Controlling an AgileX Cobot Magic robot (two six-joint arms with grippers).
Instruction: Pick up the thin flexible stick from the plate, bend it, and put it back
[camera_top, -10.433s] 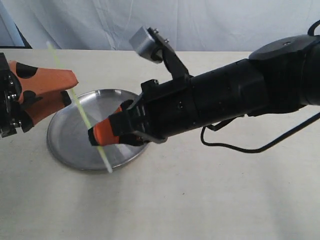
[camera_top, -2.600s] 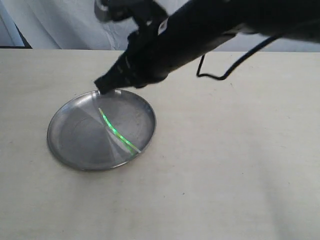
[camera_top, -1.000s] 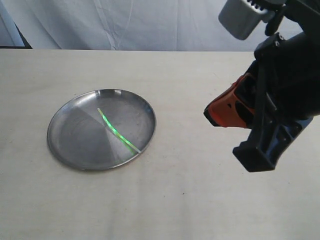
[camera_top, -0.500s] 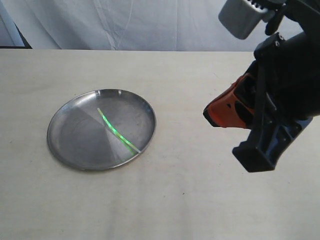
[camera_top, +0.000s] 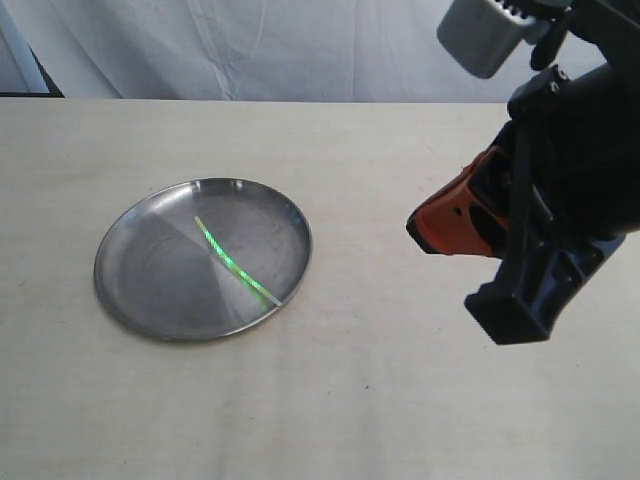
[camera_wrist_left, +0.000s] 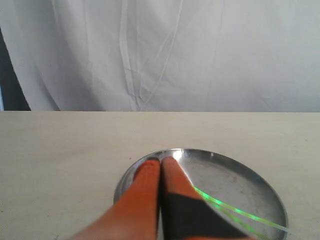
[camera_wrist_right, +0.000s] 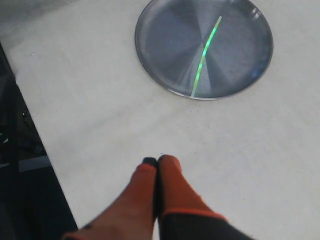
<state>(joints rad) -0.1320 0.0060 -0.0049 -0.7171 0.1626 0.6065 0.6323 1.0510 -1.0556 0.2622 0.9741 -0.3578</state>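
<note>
- The stick: a thin yellow-green strand lying loose and flat inside the plate. It runs on a diagonal with a slight curve. One end is near the plate's middle and the other reaches the low rim on the side facing the right arm.
- The plate: a round, shallow, brushed-steel dish with bright radial reflections. It holds the stick and rests flat on the bench, left of centre in the exterior view.
- Right tool: orange fingers pressed together with nothing between them. It hangs over bare bench, well apart from the plate, at the right of the exterior view.
- Left tool: orange fingers likewise pressed together and gripping nothing. In the left wrist view its tips overlap the plate's rim, beside the stick but apart from it. The tips are well above the plate and do not touch it.
- White cloth: hangs as a backdrop behind the far edge of the bench.
</note>
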